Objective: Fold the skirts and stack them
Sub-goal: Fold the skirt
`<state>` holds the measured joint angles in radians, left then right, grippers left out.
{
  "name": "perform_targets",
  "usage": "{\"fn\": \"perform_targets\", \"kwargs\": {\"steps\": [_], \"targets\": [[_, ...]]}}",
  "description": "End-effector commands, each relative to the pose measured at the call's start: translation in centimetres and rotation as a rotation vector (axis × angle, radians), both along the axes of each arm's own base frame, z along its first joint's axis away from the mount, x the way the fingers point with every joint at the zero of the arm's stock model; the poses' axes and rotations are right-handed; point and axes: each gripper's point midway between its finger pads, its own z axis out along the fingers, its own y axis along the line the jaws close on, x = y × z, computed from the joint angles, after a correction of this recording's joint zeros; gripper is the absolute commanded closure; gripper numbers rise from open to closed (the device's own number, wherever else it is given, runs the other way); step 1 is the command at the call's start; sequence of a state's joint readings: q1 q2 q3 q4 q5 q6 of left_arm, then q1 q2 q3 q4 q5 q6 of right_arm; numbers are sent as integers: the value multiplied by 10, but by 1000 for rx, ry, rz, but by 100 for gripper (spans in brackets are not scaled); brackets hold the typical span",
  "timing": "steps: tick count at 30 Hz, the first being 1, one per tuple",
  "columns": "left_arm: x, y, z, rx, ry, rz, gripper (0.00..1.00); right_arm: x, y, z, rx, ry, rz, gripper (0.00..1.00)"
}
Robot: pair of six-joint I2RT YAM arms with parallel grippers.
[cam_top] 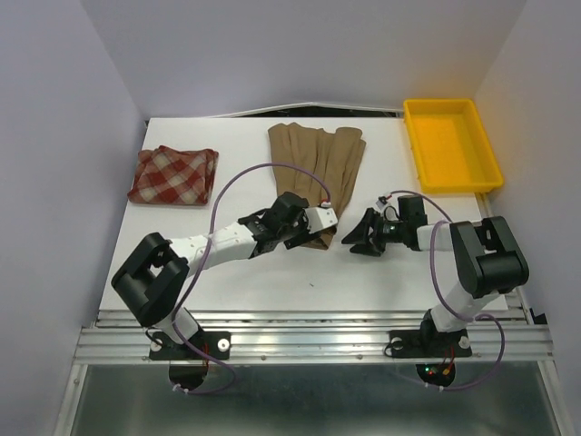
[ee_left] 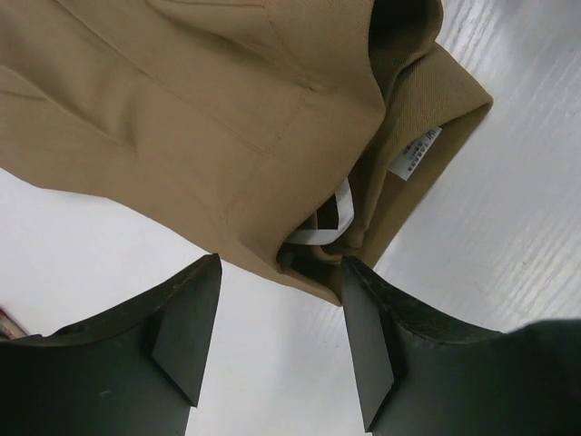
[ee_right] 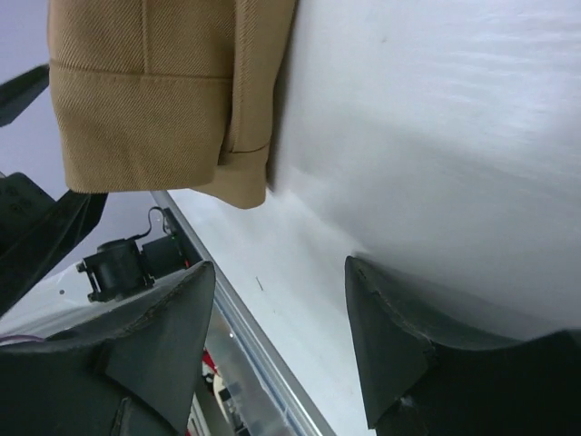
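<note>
Basically, a white table point(cam_top: 272, 272) is seen from above, with both arms reaching in from its near edge. The tan skirt point(cam_top: 313, 159) is laid lengthwise at the far middle, wide end toward the back wall and narrow end toward the arms. It is creased in long vertical folds. A yellow tray point(cam_top: 449, 141) is set at the far right corner, apart from the skirt. The plaid skirt point(cam_top: 172, 175) is found at the far left, folded into a rough rectangle and lying flat, well apart from the tan one. The two are not stacked.

The left gripper point(cam_top: 320, 227) is placed at the near end of the tan skirt. In the left wrist view its jaws point(ee_left: 281, 272) are spread wide, with the skirt's point(ee_left: 182, 118) near edge just reaching into the gap; nothing is clamped. The right gripper point(cam_top: 359, 240) is held just right of that same end, over bare table. In its wrist view the fingers point(ee_right: 280, 272) are parted and nothing is held, with a tan corner point(ee_right: 145, 91) seen ahead of them.

A white care label point(ee_left: 413, 156) and a white hanger loop point(ee_left: 327, 222) are exposed inside the waist opening.
</note>
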<state>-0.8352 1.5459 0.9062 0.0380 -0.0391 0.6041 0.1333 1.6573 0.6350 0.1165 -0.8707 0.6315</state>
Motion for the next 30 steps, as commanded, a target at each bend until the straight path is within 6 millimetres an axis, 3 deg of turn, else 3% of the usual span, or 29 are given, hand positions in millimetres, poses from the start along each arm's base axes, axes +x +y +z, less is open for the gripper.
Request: {"fn": "perform_targets", "kwargs": {"steps": [1, 12, 22, 24, 29, 30], "targets": [[18, -18, 37, -90, -65, 25, 34, 3, 23, 12, 89, -157, 14, 36], [20, -14, 39, -116, -34, 59, 34, 17, 27, -37, -1, -125, -66, 44], [24, 0, 43, -110, -41, 65, 34, 19, 37, -51, 36, -101, -69, 49], [19, 1, 43, -103, -41, 30, 32, 19, 37, -53, 31, -99, -67, 54], [6, -5, 40, -76, -43, -77, 31, 20, 37, -55, 21, -101, -52, 88], [5, -6, 38, -55, -56, -92, 31, 20, 37, -53, 23, -98, -49, 90]]}}
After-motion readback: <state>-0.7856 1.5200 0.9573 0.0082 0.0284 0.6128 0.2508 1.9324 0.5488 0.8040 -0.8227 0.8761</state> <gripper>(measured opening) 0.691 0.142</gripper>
